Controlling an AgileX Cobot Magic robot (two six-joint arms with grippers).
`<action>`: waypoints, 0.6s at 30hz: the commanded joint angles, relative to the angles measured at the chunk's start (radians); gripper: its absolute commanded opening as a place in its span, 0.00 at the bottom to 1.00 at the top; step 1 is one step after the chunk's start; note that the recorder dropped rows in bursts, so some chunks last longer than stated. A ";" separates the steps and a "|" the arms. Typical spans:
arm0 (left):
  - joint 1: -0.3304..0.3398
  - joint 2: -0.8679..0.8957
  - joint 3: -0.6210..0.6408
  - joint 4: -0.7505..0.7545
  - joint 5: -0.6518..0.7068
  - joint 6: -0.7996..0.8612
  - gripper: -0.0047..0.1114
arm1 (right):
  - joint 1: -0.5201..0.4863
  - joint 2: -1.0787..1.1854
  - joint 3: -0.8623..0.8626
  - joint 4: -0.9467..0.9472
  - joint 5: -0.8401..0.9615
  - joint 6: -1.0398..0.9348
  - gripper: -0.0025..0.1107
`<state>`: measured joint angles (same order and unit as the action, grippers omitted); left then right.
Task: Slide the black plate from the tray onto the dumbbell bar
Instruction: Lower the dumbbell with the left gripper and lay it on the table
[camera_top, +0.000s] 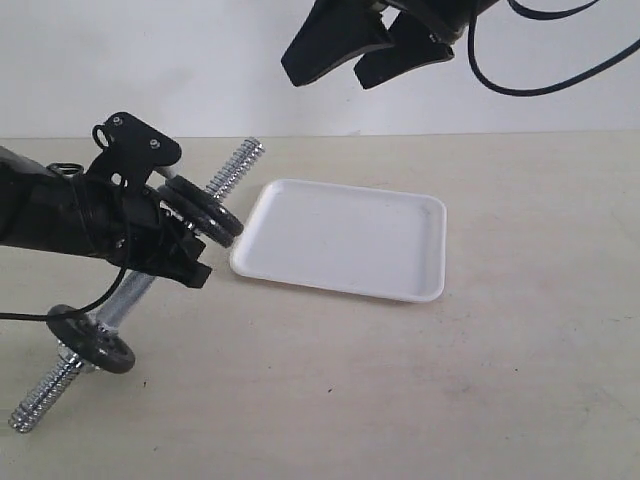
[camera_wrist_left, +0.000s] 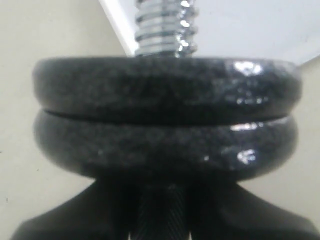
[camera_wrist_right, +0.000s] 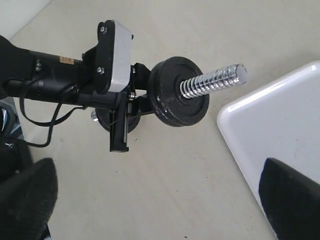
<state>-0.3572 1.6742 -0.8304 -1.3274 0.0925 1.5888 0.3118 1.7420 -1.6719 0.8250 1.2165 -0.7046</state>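
- My left arm (camera_top: 60, 215) was matt black, a thick rounded tube.
- A black angular bracket (camera_top: 135, 140) sat on its wrist, with small round screws (camera_top: 154, 143) in it.
- From the other side that bracket carried a flat silver-grey face (camera_wrist_right: 121, 52).
- A small orange label (camera_wrist_right: 66, 60) was stuck on the arm.
- Thin black cables (camera_wrist_right: 35, 144) looped under it.
- My right gripper (camera_top: 328, 72) had two black wedge-shaped fingers (camera_top: 335, 40); thicker black cords (camera_top: 510, 92) trailed behind.
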 joint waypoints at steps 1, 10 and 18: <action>-0.002 -0.043 -0.111 -0.066 -0.043 -0.029 0.08 | -0.004 -0.035 -0.005 -0.005 0.005 0.020 0.95; 0.034 0.037 -0.180 -0.105 -0.015 -0.040 0.08 | -0.004 -0.073 -0.003 -0.068 0.005 0.046 0.95; 0.097 0.097 -0.227 -0.116 0.046 -0.071 0.08 | -0.004 -0.081 -0.003 -0.076 0.005 0.052 0.95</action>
<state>-0.2767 1.8122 -0.9932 -1.3934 0.1378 1.5293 0.3118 1.6739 -1.6719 0.7508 1.2181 -0.6520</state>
